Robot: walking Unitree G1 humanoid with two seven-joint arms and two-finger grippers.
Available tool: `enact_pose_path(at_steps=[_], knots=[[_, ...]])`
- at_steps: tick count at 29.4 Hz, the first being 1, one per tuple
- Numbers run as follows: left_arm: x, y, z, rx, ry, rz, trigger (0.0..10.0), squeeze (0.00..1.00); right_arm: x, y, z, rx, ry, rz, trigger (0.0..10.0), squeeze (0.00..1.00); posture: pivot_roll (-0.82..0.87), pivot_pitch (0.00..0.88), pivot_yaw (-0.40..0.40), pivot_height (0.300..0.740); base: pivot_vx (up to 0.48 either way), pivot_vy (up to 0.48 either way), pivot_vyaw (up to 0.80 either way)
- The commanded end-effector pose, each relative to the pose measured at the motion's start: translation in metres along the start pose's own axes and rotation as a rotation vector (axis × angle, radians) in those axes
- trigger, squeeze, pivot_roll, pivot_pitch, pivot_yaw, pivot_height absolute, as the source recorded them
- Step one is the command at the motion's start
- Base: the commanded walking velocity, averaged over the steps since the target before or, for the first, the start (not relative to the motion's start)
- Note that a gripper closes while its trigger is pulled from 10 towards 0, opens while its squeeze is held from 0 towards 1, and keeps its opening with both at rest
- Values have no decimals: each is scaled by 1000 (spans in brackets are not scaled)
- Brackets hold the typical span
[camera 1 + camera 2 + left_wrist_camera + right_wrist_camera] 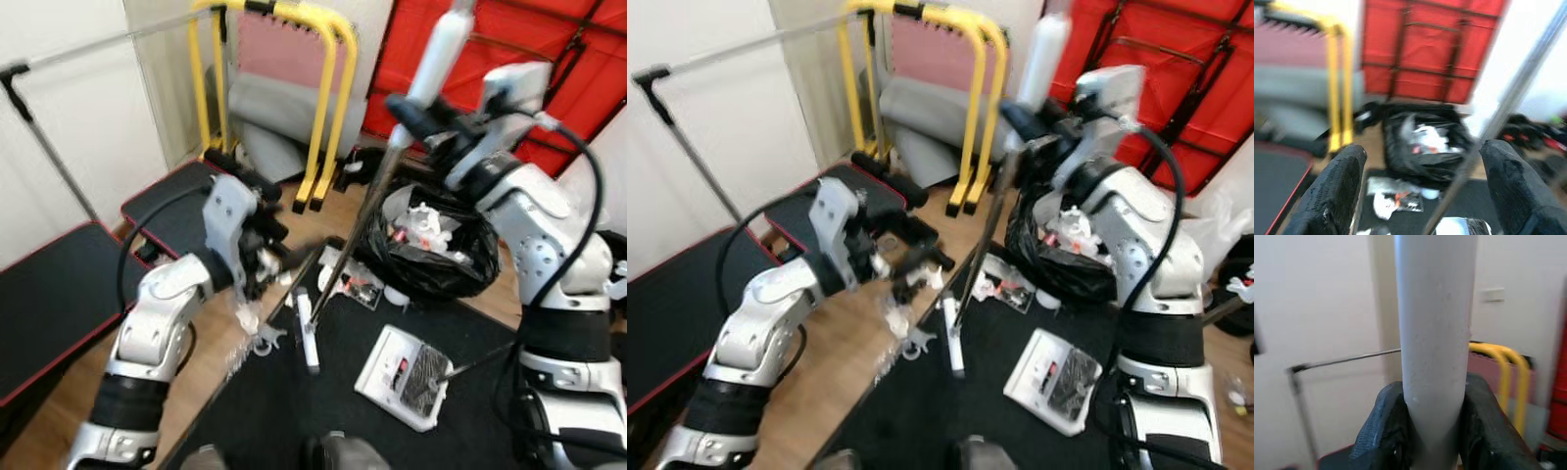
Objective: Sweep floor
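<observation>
Grey metal broom handle (377, 201) stands tilted over the black mat (294, 411), its upper grip clamped tight in the right hand (1432, 423). Left hand (1420, 188) is wide open to the left of the lower shaft, holding nothing. Paper scraps (250, 338) lie at the mat's left edge on the wood floor (206, 382), black trash bag (431, 250) behind. Step: getting a two-handed grip. Next: bring left hand to the shaft and close it, then sweep.
</observation>
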State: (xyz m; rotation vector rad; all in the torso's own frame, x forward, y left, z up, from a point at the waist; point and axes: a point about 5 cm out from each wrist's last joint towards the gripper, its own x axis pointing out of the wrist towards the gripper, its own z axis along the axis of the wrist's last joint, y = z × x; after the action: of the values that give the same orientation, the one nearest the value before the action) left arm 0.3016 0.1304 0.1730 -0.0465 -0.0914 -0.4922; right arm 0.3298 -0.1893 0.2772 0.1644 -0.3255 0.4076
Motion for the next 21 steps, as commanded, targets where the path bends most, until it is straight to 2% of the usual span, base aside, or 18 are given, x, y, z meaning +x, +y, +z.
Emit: enact_pose_path(at_steps=[1,4,5,6,7,8,11,14,18,21], knots=[[-4,-3,-4,-47,19,40,10000,0,-3,-4,13,-16,-87,-38,10000,0,-168,186,-149,740,0,0,0],[-13,-17,-10,-94,30,33,10000,0,-4,-8,13,-4,-136,-99,10000,0,-167,218,-142,740,0,0,0],[-13,-17,-10,-94,30,33,10000,0,-4,-8,13,-4,-136,-99,10000,0,-167,218,-142,740,0,0,0],[-16,-22,-10,-104,29,11,8588,0,-3,-10,13,0,-156,-125,10000,0,-167,218,-142,740,0,0,0],[-16,-22,-10,-104,29,11,8588,0,-3,-10,13,0,-156,-125,10000,0,-167,218,-142,740,0,0,0],[-20,-25,-9,-84,37,-15,0,0,-3,-14,13,2,-186,-171,10000,0,-167,237,-142,740,0,0,0],[-25,-23,-8,-80,51,-5,0,0,1,-16,10,31,-213,-196,10000,0,-169,255,-141,740,0,0,0],[-27,-21,-7,-77,69,32,0,0,2,-16,7,1,-254,-209,10000,0,-171,274,-140,740,0,0,0],[-29,-20,-8,-76,76,37,0,0,2,-16,6,-24,-254,-220,10000,0,-169,287,-139,740,0,0,0],[-37,-23,-7,-73,91,39,0,0,4,-23,4,-41,-248,-269,10000,0,-152,316,-137,740,0,0,0]])
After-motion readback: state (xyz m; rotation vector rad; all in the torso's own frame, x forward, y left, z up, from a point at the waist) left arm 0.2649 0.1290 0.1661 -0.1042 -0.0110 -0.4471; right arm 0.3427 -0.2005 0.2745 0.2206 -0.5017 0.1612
